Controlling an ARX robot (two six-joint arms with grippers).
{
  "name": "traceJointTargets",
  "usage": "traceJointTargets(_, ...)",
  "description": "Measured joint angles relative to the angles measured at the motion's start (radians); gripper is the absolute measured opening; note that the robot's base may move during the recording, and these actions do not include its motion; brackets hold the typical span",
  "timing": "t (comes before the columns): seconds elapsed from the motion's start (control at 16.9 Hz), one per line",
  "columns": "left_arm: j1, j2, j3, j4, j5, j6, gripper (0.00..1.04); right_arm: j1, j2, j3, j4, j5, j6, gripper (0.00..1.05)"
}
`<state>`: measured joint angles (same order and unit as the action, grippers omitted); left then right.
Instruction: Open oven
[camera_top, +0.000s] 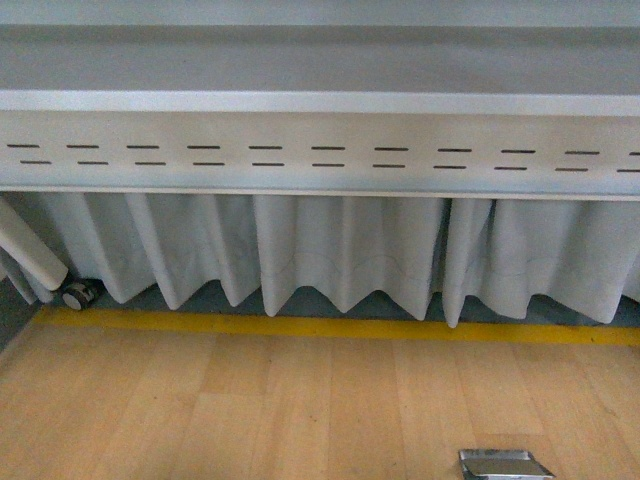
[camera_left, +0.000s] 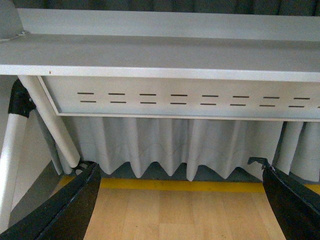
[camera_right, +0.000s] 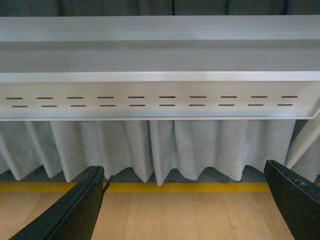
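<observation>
The oven is out of view in every frame. My left gripper (camera_left: 180, 200) is open and empty; its black fingers (camera_left: 70, 210) stand wide apart over the wooden floor, facing the underside of a grey table. My right gripper (camera_right: 187, 205) is open and empty too, its black fingers (camera_right: 75, 212) wide apart over the same floor. Neither arm shows in the front view.
A grey table (camera_top: 320, 100) with a slotted metal apron (camera_top: 320, 155) spans the view. A white pleated curtain (camera_top: 340, 250) hangs below it. A yellow floor stripe (camera_top: 340, 327) edges the wooden floor (camera_top: 250, 410). A white table leg with a castor (camera_top: 75, 293) is left. A metal plate (camera_top: 503, 465) lies low right.
</observation>
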<state>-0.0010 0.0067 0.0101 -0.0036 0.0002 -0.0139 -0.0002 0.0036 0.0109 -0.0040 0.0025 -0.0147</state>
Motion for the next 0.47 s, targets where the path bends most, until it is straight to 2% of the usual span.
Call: traceJointTargets(0.47, 0.0, 0.0, 0.0, 0.0, -0.002, 0.0, 0.98, 0.0, 0.0, 0.0, 0.0, -0.004, 0.0, 0.98)
